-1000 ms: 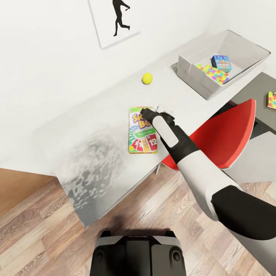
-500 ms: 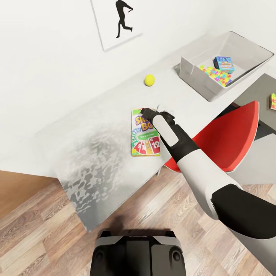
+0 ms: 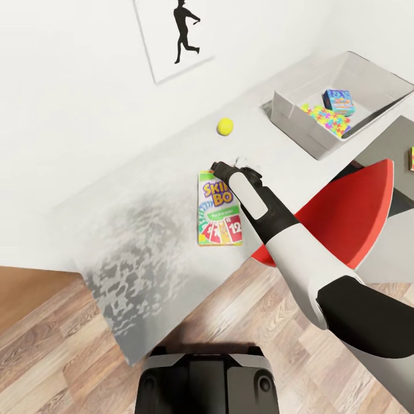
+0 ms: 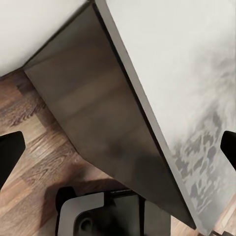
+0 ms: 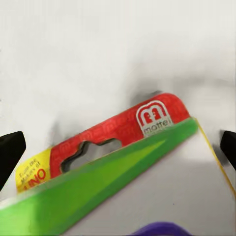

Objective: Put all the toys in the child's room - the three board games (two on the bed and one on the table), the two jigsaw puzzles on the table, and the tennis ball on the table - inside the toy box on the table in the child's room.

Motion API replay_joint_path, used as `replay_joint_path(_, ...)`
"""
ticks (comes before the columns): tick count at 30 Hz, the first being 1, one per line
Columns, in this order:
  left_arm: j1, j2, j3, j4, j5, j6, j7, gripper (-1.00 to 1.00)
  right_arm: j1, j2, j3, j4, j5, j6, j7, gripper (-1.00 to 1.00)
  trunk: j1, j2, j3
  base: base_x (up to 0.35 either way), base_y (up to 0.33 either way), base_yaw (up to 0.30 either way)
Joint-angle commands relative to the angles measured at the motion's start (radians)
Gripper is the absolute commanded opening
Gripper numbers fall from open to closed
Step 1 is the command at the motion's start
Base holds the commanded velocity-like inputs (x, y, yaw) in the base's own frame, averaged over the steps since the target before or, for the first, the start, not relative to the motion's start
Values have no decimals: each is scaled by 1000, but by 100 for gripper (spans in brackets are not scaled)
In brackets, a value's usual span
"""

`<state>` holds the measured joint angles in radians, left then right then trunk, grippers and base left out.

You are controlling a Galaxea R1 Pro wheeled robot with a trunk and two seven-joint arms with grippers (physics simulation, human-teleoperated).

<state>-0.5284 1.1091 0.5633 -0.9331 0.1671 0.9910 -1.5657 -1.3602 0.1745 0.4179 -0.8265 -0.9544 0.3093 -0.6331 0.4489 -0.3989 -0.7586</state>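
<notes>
Bright, even light fills the room, washing the white wall (image 3: 75, 103) almost flat with no clear source. A blotchy dark reflection mottles the glossy table (image 3: 138, 241) near its front edge, and a soft shadow sits by the yellow ball (image 3: 225, 126). Up close, the right wrist view is soft and blurred, the card game's (image 5: 113, 162) print smeared, with a grey smudge of shadow above it.
</notes>
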Motion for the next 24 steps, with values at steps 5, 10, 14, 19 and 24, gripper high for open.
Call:
replay_joint_path(5, -1, 0, 0, 0, -1, 11, -5, 100, 0, 0, 0, 6, -3, 5, -8, 100, 1, -1, -1, 21, 0, 0)
replay_joint_path(10, -1, -1, 0, 0, -1, 11, -5, 100, 0, 0, 0, 7, -3, 5, -8, 100, 1, -1, -1, -50, 0, 0)
replay_joint_path(14, -1, 0, 0, 0, -1, 11, -5, 100, 0, 0, -1, 7, -3, 5, -8, 100, 1, -1, -1, -46, 6, 0)
replay_joint_path(19, -1, -1, 0, 0, -1, 11, -5, 100, 0, 0, -1, 8, -3, 7, -8, 100, 1, -1, -1, -33, 39, 0)
replay_joint_path(24, -1, -3, 0, 0, -1, 11, -5, 100, 0, 0, -1, 9, -2, 8, -8, 100, 1, -1, -1, -6, 7, 0)
